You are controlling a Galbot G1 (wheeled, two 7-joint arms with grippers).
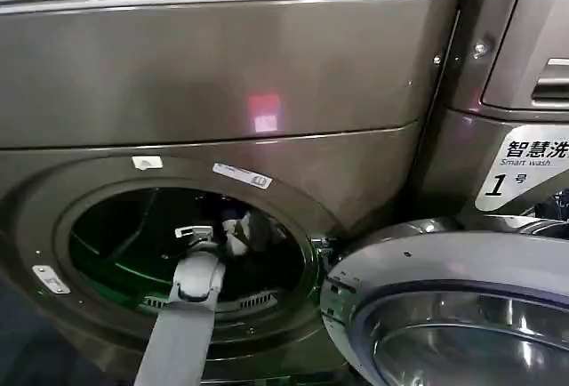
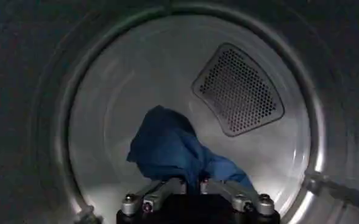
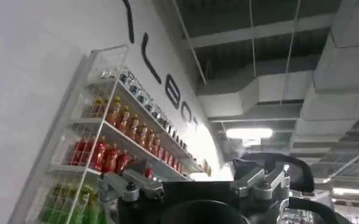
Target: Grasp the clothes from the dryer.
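Left wrist view: left gripper [image 2: 192,190] inside the dryer [image 1: 222,92], jaws closed on the clothes [image 2: 167,146] straight ahead.

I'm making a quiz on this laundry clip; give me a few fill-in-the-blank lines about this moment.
1. The left tool is inside the dryer's ____.
2. The garment at its fingertips is ____ in colour.
3. The dryer's door is ____.
4. The right tool points toward a shelf of ____.

Missing words: drum; blue; open; bottles
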